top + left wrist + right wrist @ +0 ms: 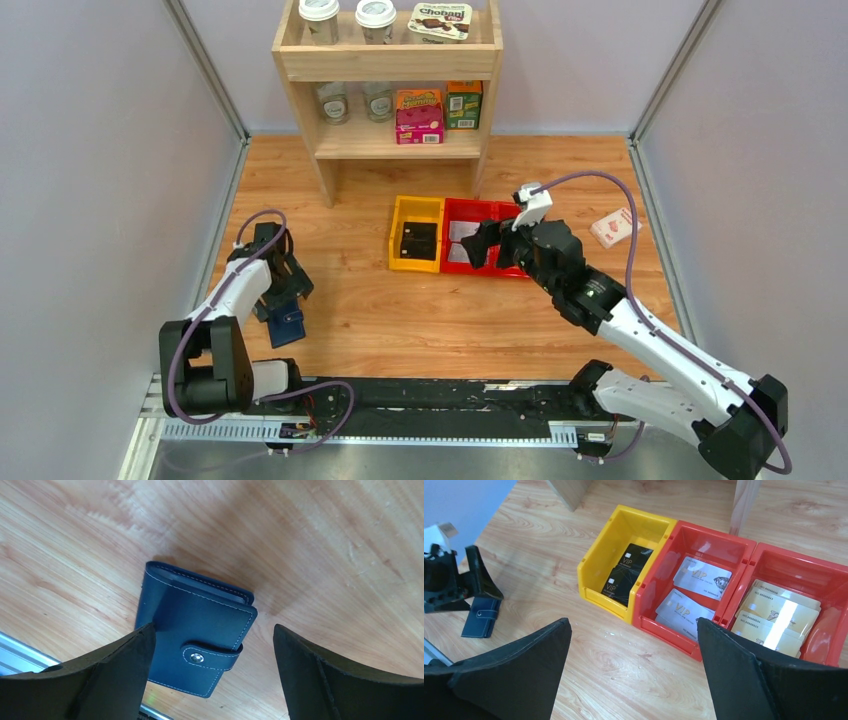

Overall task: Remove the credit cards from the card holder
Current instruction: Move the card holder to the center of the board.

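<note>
The card holder (195, 625) is a navy wallet lying closed on the wood, its snap tab (212, 656) fastened; it also shows in the top view (287, 327) and the right wrist view (480, 622). My left gripper (212, 630) is open just above it, one finger at each side, not touching. Two black credit cards (626, 575) lie in the yellow bin (400, 215). Any cards inside the holder are hidden. My right gripper (634, 625) is open and empty, hovering by the front of the red bins (490, 240).
Silver cards (694, 592) lie in the middle red bin (744, 550) and gold cards (774, 617) in the right red bin (819, 560). A wooden shelf (390, 65) with cups and boxes stands behind. A white-and-red box (614, 228) lies far right. Grey walls close both sides.
</note>
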`<state>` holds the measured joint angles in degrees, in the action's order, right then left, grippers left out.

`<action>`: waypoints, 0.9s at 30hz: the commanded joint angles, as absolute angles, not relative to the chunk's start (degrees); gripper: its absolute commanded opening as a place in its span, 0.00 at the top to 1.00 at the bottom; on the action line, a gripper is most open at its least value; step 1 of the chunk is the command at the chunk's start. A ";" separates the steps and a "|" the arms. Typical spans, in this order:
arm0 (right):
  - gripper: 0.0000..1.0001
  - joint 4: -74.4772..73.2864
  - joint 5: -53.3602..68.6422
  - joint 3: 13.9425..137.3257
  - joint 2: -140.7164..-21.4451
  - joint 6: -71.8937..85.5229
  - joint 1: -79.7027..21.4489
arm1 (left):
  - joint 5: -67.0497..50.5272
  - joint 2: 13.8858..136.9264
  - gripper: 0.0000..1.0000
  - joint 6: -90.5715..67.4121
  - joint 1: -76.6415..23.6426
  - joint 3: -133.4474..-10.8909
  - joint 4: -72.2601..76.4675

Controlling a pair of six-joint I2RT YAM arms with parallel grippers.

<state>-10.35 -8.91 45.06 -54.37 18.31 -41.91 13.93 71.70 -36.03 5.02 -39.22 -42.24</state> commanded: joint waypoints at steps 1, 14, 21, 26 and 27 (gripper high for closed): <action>0.00 -6.77 -11.07 43.33 -51.07 19.07 -42.01 | 7.93 72.77 0.10 -39.54 5.36 -38.67 -42.54; 0.00 -5.45 -11.69 40.61 -46.50 19.42 -43.24 | -2.29 66.62 0.28 -66.24 -13.78 -30.94 -29.63; 0.00 -4.57 -9.94 38.76 -45.00 19.16 -43.24 | -0.18 66.45 0.28 -67.33 -22.94 -39.88 -34.52; 0.00 -2.91 -5.02 37.97 -44.56 19.51 -43.33 | 8.34 63.72 0.28 -53.72 -22.85 -44.21 -43.67; 0.00 -2.29 -3.70 37.71 -44.30 19.42 -43.24 | 8.18 63.37 0.30 -50.39 -22.76 -43.86 -43.86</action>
